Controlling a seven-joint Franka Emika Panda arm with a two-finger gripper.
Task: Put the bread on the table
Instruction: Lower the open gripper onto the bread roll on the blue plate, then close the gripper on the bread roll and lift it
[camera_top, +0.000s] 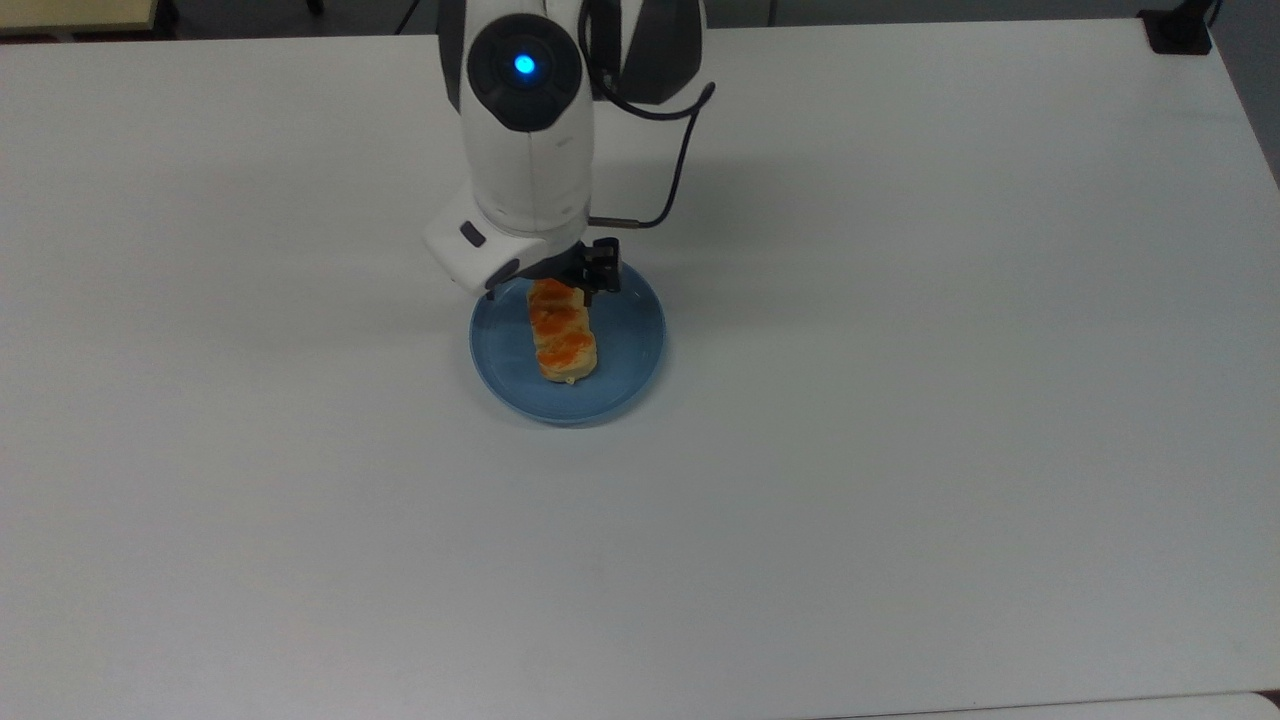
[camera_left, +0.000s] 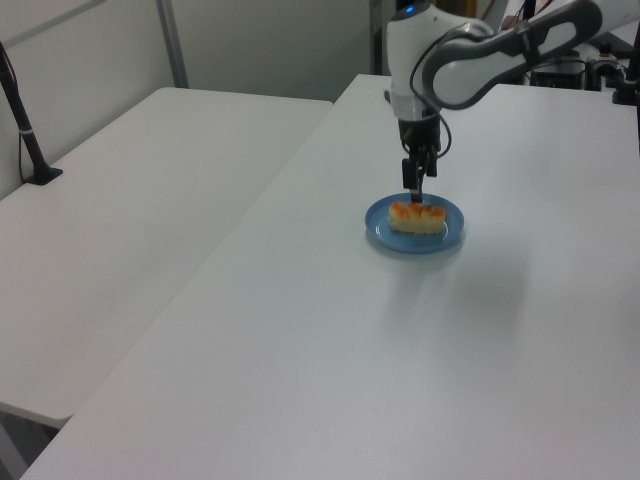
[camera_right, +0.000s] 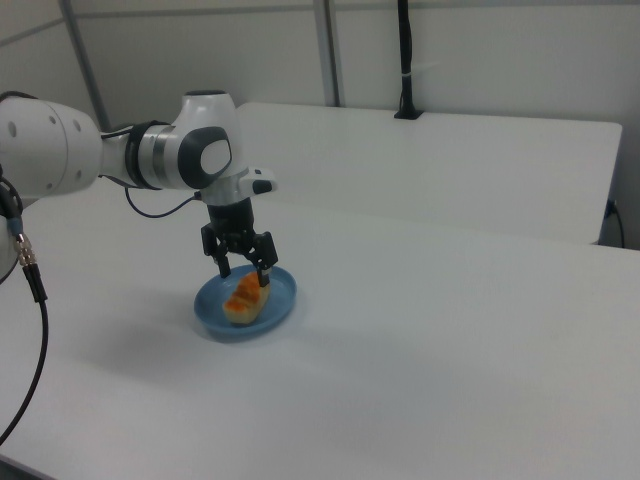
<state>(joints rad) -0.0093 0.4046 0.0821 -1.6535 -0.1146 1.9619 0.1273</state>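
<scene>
- Jaws spread wide, the gripper (camera_right: 246, 273) hovers just above the far end of the bread (camera_top: 562, 332), one finger to each side, nothing held.
- Below the jaws, the bread lies lengthwise on the blue plate (camera_top: 630, 340), not yet on the table (camera_top: 900, 450).
- Risk, judged: a grip taken at this end could let the bun tilt or slip free.
- Fingers descending too far could strike the plate and shove it.
</scene>
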